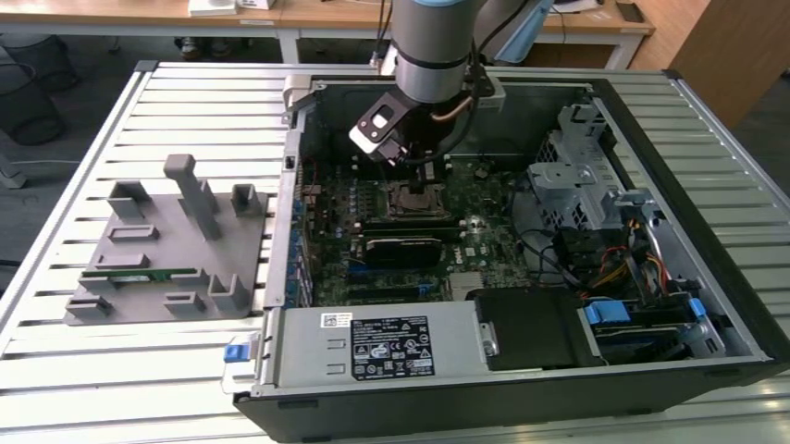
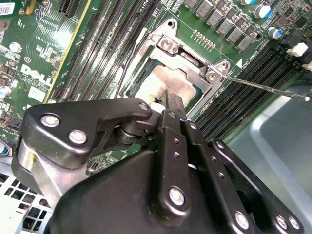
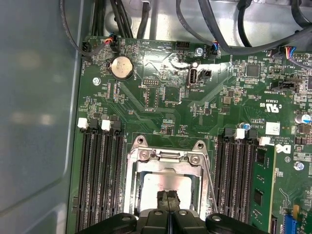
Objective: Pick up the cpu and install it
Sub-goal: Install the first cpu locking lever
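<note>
The cpu (image 3: 155, 185) lies flat in the motherboard socket, its silvery top (image 2: 163, 84) showing inside the open metal socket frame (image 3: 168, 156). My gripper (image 3: 168, 199) hangs right over it inside the computer case (image 1: 691, 111), its two black fingers pressed together with no gap and nothing between them. The fingertips (image 2: 173, 103) stand at the cpu's top near one edge; I cannot tell whether they touch it. In the exterior view the gripper (image 1: 424, 188) points straight down at the socket in the middle of the board.
Black memory slots (image 3: 100, 180) flank the socket on both sides. A thin metal lever (image 2: 263, 87) sticks out from the frame. A black rectangular block (image 1: 401, 248) sits just in front of the socket. On the exterior view's left, a grey fixture (image 1: 161, 240) holds a green memory stick (image 1: 142, 275).
</note>
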Available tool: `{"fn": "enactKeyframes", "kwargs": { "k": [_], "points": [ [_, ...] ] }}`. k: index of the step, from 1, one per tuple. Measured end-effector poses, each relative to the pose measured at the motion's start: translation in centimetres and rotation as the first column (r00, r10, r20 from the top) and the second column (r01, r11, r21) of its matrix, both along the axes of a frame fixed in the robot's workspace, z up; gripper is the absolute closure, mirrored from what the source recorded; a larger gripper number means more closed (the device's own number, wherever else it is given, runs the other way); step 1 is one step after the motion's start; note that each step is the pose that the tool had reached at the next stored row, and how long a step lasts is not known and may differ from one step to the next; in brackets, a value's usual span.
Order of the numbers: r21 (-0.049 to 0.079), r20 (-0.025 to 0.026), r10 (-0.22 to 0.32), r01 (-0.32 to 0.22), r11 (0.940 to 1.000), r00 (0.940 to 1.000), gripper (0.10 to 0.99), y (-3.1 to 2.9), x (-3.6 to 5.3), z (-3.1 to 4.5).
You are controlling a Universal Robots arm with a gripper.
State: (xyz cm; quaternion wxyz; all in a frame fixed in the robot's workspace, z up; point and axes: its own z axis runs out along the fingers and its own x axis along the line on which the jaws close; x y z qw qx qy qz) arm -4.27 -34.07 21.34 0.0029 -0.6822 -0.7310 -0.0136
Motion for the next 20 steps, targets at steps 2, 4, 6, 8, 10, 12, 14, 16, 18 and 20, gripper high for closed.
{"fn": "enactKeyframes", "kwargs": {
  "k": [2, 4, 6, 8, 10, 12, 14, 16, 18, 20],
  "points": [
    [0.0, -0.0001, 0.0, 0.0, 1.0, 1.0, 0.98, 0.0, 0.0, 0.05],
    [0.0, 0.0, 0.0, 0.0, 1.0, 1.0, 0.98, 0.0, 0.0, 0.09],
    [0.0, 0.0, 0.0, 0.0, 1.0, 1.0, 0.98, 0.0, 0.0, 0.14],
    [0.0, 0.0, 0.0, 0.0, 1.0, 1.0, 0.98, 0.0, 0.0, 0.21],
    [0.0, 0.0, 0.0, 0.0, 1.0, 1.0, 0.98, 0.0, 0.0, 0.26],
    [0.0, 0.0, 0.0, 0.0, 1.0, 1.0, 0.98, 0.0, 0.0, 0.31],
    [0.0, 0.0001, 0.0, 0.0, 1.0, 1.0, 0.98, 0.0, 0.0, 0.36],
    [0.0, 0.0, 0.0, 0.0, 1.0, 1.0, 0.98, 0.0, 0.0, 0.4],
    [0.0, 0.0, 0.0, 0.0, 1.0, 1.0, 0.98, 0.0, 0.0, 0.45],
    [0.0, 0.0001, 0.0, 0.0, 1.0, 1.0, 0.98, 0.0, 0.0, 0.48]
  ]
}}
